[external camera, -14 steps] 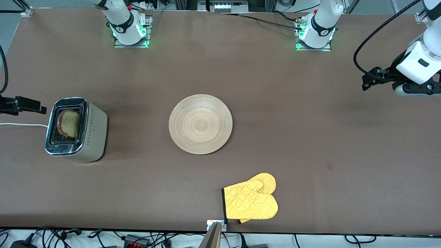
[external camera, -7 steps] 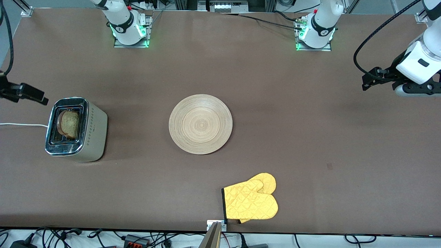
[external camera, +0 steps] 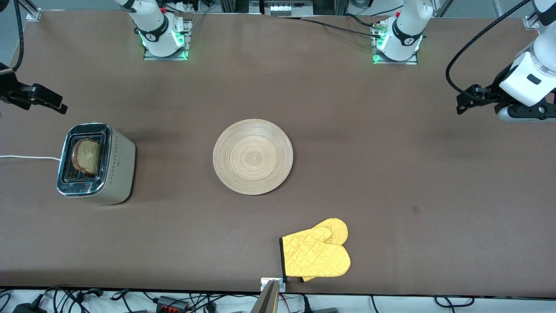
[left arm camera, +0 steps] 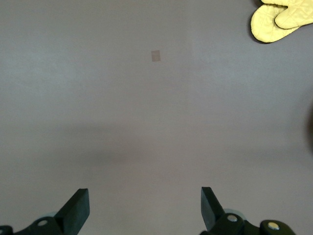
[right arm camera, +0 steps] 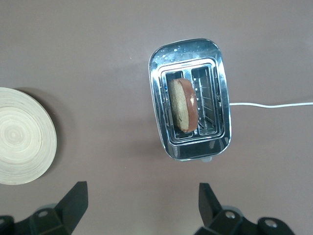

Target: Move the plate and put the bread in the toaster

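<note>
Presently the bread (external camera: 88,156) stands on edge in one slot of the toaster (external camera: 96,164), its crust showing above the chrome top; the neighbouring slot holds nothing. Toaster sits toward the right arm's end of the surface (external camera: 391,174), white cord (external camera: 26,157) trailing off its edge. Right gripper (right arm camera: 142,208) hangs high over that end, fingers (right arm camera: 76,200) spread wide and holding nothing, with toaster and bread well below and clear of them. Plate (external camera: 253,156) lies flat at mid-surface, well apart from the toaster, bare. Left gripper (left arm camera: 144,208) waits over bare surface at the left arm's end, fingers (left arm camera: 78,205) likewise wide and empty, well apart from every task item. Yellow mitt (external camera: 316,254) lies nearer the front camera than the plate, close to the surface edge.
</note>
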Robot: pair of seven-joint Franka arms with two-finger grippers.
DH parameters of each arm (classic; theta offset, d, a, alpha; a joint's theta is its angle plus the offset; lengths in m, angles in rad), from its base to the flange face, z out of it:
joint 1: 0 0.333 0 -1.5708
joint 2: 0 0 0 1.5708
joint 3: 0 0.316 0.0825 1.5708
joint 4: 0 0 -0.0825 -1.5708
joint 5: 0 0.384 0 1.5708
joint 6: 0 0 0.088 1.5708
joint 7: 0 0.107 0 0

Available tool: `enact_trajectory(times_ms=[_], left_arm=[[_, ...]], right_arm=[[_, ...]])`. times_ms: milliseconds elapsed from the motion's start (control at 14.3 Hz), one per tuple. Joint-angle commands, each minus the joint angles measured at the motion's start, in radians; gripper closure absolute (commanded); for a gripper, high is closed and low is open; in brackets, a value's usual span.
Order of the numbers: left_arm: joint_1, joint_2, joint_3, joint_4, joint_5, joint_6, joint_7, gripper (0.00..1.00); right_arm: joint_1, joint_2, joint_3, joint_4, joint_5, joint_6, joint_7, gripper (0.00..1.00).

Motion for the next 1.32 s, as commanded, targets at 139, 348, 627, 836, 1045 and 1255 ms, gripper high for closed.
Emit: enact_trajectory(times_ms=[139, 348, 627, 836, 1045, 1255], left_arm=[[-0.002, -0.004, 0.001, 0.01, 0.001, -0.016, 0.002, 0.0], [-0.002, -0.004, 0.0, 0.01, 0.001, -0.016, 0.002, 0.0], [-0.002, -0.004, 0.001, 0.01, 0.001, -0.016, 0.002, 0.0], [-0.002, -0.006, 0.001, 0.01, 0.001, -0.016, 0.002, 0.0], [-0.002, -0.006, 0.001, 0.01, 0.001, -0.016, 0.002, 0.0], [-0.002, -0.006, 0.001, 0.01, 0.001, -0.016, 0.002, 0.0]], right_arm=[[-0.016, 0.046, 0.019, 0.036, -0.013, -0.017, 0.01, 0.0], [-0.017, 0.049, 0.019, 0.039, -0.013, -0.017, 0.01, 0.0], [-0.013, 0.05, 0.02, 0.039, -0.037, -0.015, 0.004, 0.0], [-0.013, 0.05, 0.022, 0.039, -0.059, -0.02, -0.001, 0.0], [-0.013, 0.052, 0.022, 0.039, -0.056, -0.019, 0.01, 0.0], [-0.011, 0.052, 0.022, 0.039, -0.054, -0.02, 0.01, 0.0]])
